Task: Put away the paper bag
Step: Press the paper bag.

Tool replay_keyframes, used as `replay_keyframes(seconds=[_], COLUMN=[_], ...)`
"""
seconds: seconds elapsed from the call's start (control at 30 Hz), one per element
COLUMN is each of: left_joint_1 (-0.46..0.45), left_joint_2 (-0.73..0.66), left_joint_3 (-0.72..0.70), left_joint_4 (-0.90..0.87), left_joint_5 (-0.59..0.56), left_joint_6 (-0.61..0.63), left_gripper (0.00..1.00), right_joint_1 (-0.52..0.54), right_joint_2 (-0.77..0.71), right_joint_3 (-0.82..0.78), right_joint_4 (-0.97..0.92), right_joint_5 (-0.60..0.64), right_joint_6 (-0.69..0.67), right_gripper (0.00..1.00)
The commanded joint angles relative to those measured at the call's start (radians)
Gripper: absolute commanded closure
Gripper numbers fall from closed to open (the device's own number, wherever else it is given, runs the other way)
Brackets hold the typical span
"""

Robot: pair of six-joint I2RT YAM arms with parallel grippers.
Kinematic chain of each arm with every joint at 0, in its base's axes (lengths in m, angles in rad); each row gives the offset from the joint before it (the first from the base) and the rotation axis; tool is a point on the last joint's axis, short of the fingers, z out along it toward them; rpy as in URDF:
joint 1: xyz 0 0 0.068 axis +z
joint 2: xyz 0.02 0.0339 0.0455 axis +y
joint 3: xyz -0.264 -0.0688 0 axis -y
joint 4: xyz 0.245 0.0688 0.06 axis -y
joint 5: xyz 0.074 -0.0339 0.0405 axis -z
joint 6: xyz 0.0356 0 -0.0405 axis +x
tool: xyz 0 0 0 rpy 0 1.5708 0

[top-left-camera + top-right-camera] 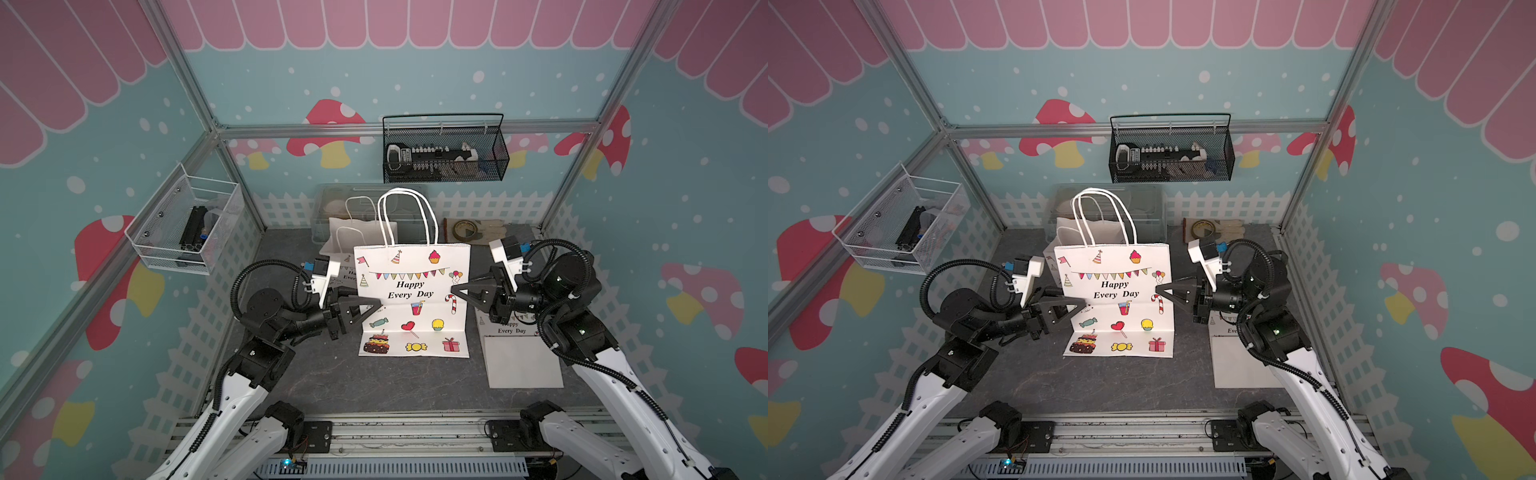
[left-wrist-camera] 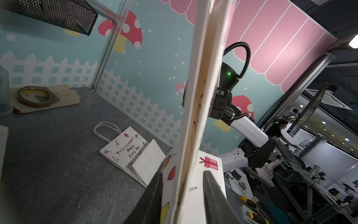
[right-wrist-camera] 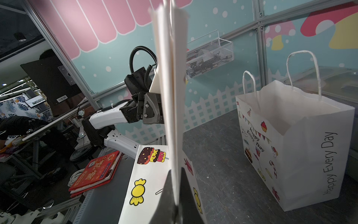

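At mid-table, both top views: folded-flat paper bag held upright, handles up, printed side to cam, bottom end hanging well above the table.
Sides, top views: left gripper at the bag's left edge; right gripper at its right edge, approx. same height.
Bkgd, top views: open bag stands behind; flat bag lies on the table's right side; black basket on back wall, white basket on left wall.
Left wrist view: left gripper spread, fingers either side of the paper bag edge w/ gaps showing, not pinching. Flat bag and tape roll lie on the table beyond.
Right wrist view: right gripper pressed tight on the paper bag edge, pinching it. Open bag stands well apart.
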Motion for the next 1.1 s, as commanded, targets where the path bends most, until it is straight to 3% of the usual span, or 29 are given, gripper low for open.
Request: replay_keyframes(seconds=[0.0, 0.1, 0.23, 0.3, 0.4, 0.6, 0.7, 1.07], left_joint_1=[-0.002, -0.003, -0.003, -0.002, -0.002, -0.002, -0.002, -0.003], left_joint_2=[-0.009, -0.021, -0.029, -0.036, -0.038, -0.061, -0.065, -0.075], left_joint_3=[-0.035, -0.052, -0.052, -0.053, -0.057, -0.065, -0.063, -0.055], left_joint_4=[-0.008, -0.012, -0.02, -0.014, 0.025, 0.071, 0.087, 0.102], left_joint_5=[0.045, 0.046, 0.035, 0.02, 0.0, -0.025, -0.028, -0.035], left_joint_6=[0.0, 0.003, 0.009, 0.007, -0.028, -0.069, -0.086, -0.109], left_gripper=[0.64, 0.67, 0.92, 1.0, 1.0, 1.0, 1.0, 1.0], right_joint_1=[0.0, 0.001, 0.001, 0.001, 0.002, 0.007, 0.009, 0.02], right_joint_2=[-0.007, 0.001, 0.009, 0.012, 0.006, -0.042, -0.059, -0.067], right_joint_3=[0.043, 0.053, 0.049, 0.045, 0.032, -0.045, -0.059, -0.071], right_joint_4=[0.013, 0.021, 0.052, 0.023, -0.055, -0.033, -0.047, -0.072], right_joint_5=[0.008, 0.006, -0.003, -0.002, 0.001, -0.024, -0.035, -0.047], right_joint_6=[0.01, 0.02, 0.047, 0.026, -0.021, 0.007, 0.001, -0.015], right_gripper=[1.0, 1.0, 1.0, 1.0, 0.99, 0.73, 0.69, 0.93])
